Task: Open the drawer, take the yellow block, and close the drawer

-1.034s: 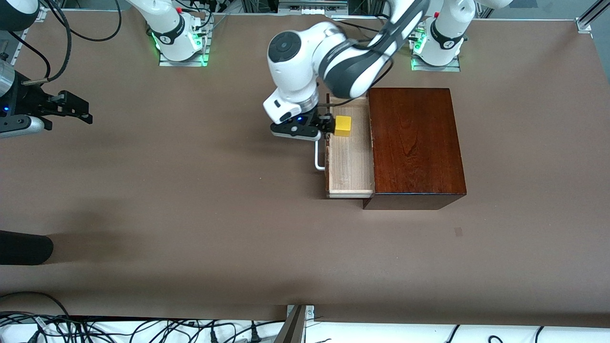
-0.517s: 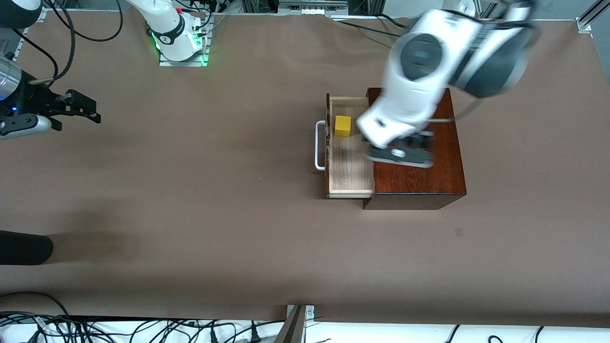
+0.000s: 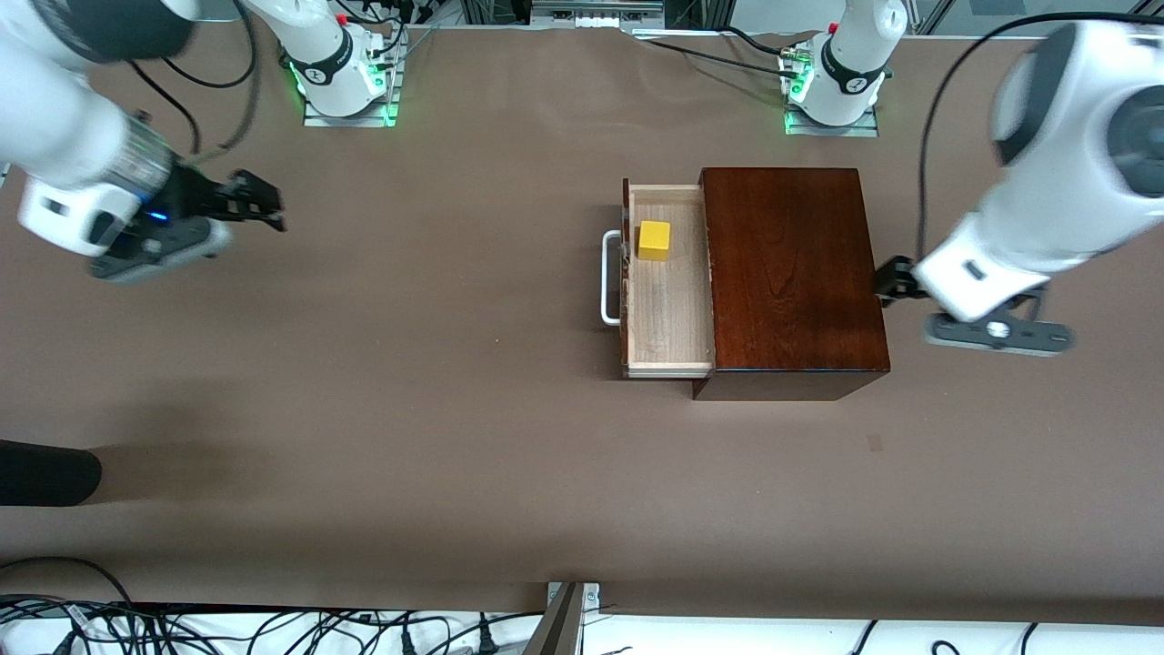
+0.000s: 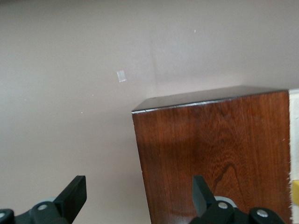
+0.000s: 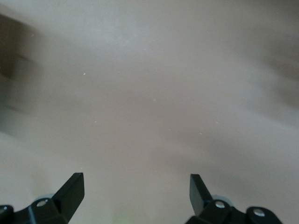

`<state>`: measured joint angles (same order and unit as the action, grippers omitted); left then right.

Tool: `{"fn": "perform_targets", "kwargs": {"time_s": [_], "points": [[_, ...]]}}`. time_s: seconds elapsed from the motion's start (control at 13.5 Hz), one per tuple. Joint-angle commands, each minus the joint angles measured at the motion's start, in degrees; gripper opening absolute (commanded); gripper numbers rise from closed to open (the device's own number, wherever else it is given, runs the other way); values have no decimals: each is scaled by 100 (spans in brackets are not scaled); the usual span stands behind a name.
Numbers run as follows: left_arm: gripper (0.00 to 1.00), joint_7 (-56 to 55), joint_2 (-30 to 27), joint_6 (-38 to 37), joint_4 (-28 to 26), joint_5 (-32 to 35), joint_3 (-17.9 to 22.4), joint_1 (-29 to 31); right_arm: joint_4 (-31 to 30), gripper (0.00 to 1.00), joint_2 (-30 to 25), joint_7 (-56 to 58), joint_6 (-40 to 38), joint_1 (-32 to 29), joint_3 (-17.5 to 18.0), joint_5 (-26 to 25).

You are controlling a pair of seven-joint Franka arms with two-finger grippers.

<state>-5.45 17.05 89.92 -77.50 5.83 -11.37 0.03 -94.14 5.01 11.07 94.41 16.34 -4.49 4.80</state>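
The dark reddish-brown box [image 3: 791,273] has its drawer [image 3: 668,309] pulled out toward the right arm's end of the table, white handle [image 3: 609,277] in front. The yellow block [image 3: 654,240] sits in the drawer on the pale wood, at the end farther from the front camera. My left gripper [image 3: 894,279] hangs open and empty beside the box at the left arm's end. In the left wrist view its fingers [image 4: 74,195] straddle the box's edge [image 4: 210,149]. My right gripper [image 3: 262,205] is open over bare table, far from the drawer, its fingers [image 5: 72,187] holding nothing.
A dark rounded object [image 3: 45,473] lies at the table's edge at the right arm's end, nearer the front camera. Cables run along the near edge. A small square mark [image 3: 874,443] is on the table near the box.
My left arm let go at the drawer's handle and swung over the box to its left arm's end. My right gripper moved toward the table's middle. Drawer and block stayed put.
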Motion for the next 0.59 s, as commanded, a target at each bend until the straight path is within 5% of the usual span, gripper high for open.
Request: {"fn": "perform_targets", "kwargs": {"time_s": [0.0,0.3,0.52], "points": [[100,577,343,-53,533,-381,-40,287,291,100,290,9,-37,404,131,205],[100,1126,247,69,403,-722,-31,830,465,100,605,97,235,1158,395,408],[100,1099,-532,1270,-840,-190,-75,814,1281,100,1255,194,314,1950,431,188]]}}
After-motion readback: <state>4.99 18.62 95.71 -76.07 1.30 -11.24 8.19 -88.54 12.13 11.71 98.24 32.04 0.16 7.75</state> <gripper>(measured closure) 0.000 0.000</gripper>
